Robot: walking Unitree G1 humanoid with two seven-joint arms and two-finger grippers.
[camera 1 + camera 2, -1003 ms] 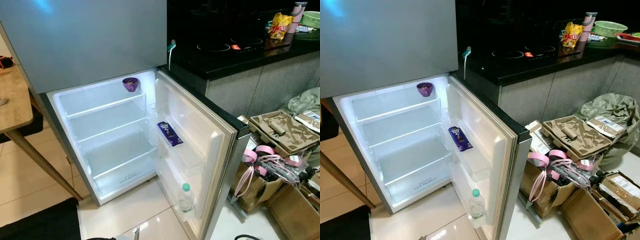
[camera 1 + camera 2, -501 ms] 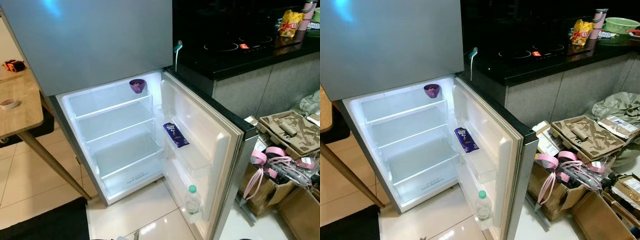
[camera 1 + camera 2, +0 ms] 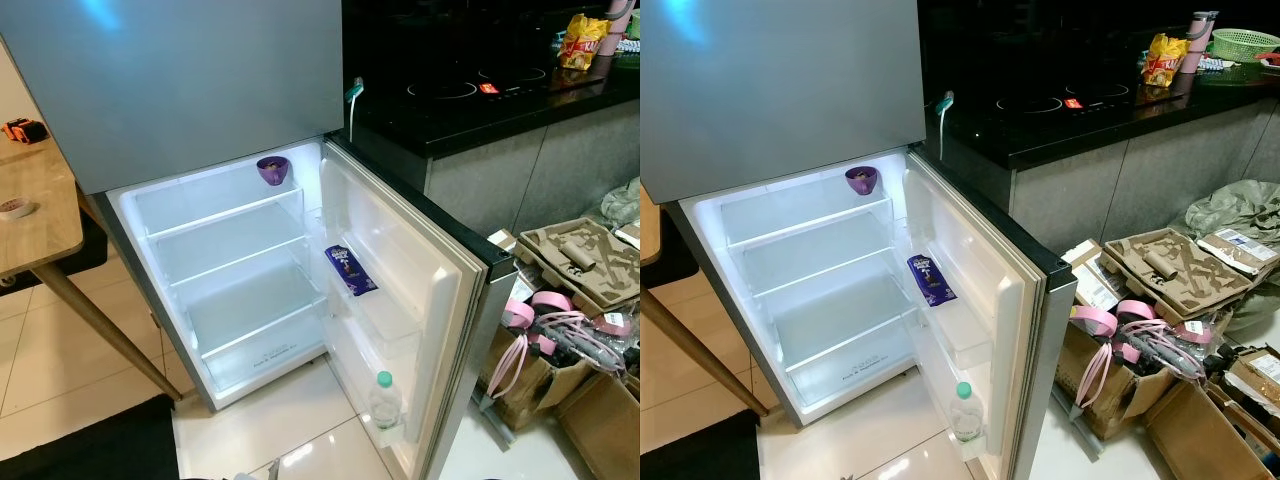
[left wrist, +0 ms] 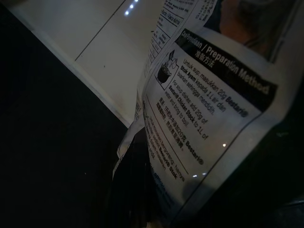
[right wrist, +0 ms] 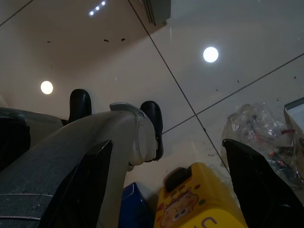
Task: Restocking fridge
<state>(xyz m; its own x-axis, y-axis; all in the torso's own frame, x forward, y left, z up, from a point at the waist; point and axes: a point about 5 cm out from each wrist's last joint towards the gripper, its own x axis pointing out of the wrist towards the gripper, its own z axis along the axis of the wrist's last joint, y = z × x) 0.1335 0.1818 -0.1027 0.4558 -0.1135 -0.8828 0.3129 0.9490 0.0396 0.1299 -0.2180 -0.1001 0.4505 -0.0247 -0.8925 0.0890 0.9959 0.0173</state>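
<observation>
Jaws: left gripper (image 4: 142, 209) clamped a printed packet (image 4: 204, 118); right gripper (image 5: 166, 190) spread wide, empty.
Eye view: fridge (image 3: 240, 290) stood open; purple bowl (image 3: 272, 169) on top shelf, chocolate bar (image 3: 349, 270) and water bottle (image 3: 385, 398) in door.
Right wrist: yellow carton (image 5: 199, 204) just below fingers (image 5: 256, 185).

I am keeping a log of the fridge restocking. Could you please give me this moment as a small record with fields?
fridge: lower door open, light on
top shelf: purple bowl
door, upper rack: purple packet
door, bottom rack: bottle, green cap
other shelves: bare
left pincer: holds a printed packet
right pincer: open, above the floor, by a yellow container
</observation>
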